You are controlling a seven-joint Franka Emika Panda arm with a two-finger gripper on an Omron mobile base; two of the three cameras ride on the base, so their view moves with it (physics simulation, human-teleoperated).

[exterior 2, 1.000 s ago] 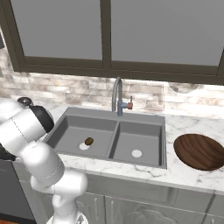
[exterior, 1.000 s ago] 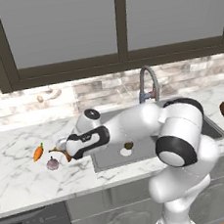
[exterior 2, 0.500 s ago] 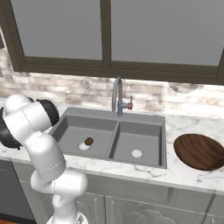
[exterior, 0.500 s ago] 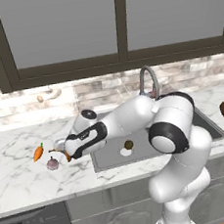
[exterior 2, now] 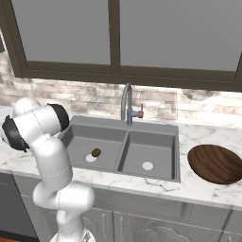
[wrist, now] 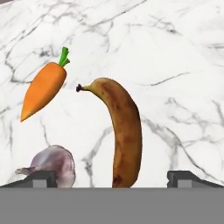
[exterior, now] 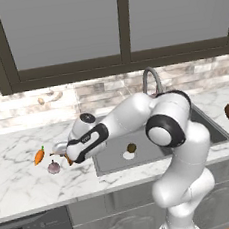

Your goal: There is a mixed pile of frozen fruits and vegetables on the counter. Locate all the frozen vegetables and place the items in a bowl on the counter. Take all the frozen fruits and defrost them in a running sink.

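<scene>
On the counter [wrist: 183,52], left of the sink [exterior: 155,147], the banana [wrist: 124,131] lay between the gripper's [wrist: 113,178] spread jaws. Likely soft, ripe, curved; grasp mid-body across its width.

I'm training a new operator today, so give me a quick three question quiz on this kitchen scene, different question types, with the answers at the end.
1. True or false: the kiwi already lies in the sink.
2. In the hand view, which item lies between the gripper fingertips?
A. carrot
B. banana
C. pinkish-white bulb
3. Fill in: the bowl sits on the counter to the ____ of the sink in the right base view.

Key: 1 true; 2 B; 3 right.
</scene>
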